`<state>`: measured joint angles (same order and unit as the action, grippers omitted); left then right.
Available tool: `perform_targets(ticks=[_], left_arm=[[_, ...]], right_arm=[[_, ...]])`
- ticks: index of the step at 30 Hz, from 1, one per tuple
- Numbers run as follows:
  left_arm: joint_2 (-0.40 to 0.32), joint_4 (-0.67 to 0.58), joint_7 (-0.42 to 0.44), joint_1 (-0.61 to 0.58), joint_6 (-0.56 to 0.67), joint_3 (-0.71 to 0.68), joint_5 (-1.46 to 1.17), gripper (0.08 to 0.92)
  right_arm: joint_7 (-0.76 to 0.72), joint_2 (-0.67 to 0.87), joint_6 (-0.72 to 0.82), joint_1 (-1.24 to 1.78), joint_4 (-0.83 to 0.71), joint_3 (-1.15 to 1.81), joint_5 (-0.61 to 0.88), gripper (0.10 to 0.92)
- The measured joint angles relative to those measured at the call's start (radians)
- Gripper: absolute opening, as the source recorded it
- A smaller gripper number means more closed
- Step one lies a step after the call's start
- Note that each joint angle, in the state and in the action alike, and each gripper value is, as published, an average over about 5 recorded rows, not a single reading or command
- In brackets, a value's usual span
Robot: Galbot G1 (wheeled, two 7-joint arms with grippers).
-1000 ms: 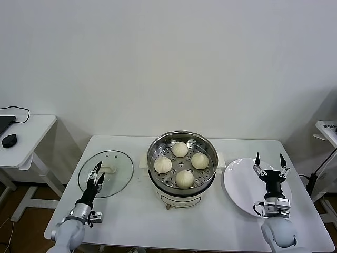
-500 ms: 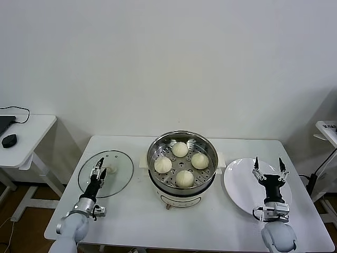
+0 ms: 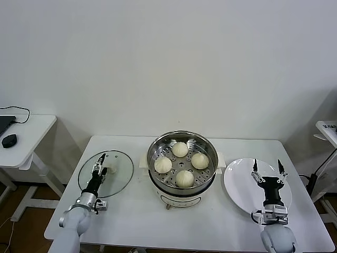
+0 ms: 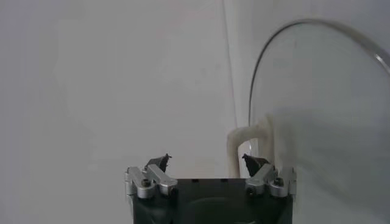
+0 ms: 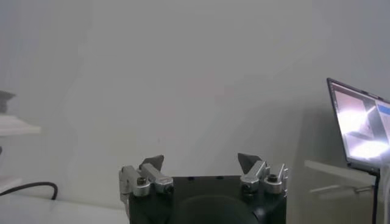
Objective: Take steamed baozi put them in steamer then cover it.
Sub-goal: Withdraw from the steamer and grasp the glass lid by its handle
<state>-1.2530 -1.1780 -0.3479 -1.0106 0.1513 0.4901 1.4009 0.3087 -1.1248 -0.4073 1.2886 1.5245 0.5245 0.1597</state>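
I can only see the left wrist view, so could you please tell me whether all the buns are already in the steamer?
Observer: Yes, four buns sit in the steamer, which is uncovered.
Operator: Thank you. Where does the lid lie relative to the steamer?
Observer: The glass lid lies flat on the table on the steamer's left side, with the left gripper over its handle.
Operator: And where is the right arm, please?
Observer: The right gripper is open over the white plate, which has nothing on it.
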Motion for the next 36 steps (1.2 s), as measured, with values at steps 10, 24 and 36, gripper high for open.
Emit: perform_targets(ticks=[10,24,36], left_arm=[[-0.007,0.053,-0.001,0.041,0.016,-0.003,-0.003,0.749],[0.001,0.082,0.018,0.055,0.016,-0.011,-0.034,0.325],[0.029,0.028,0.037,0.03,-0.008,-0.019,-0.139,0.189]], right_arm=[[-0.005,-0.009,-0.005,0.005,-0.002,0.003,-0.014,0.823],[-0.006,-0.019,-0.008,0.0,-0.006,-0.001,-0.032,0.823],[-0.007,-0.024,-0.011,-0.003,0.005,-0.006,-0.05,0.823]])
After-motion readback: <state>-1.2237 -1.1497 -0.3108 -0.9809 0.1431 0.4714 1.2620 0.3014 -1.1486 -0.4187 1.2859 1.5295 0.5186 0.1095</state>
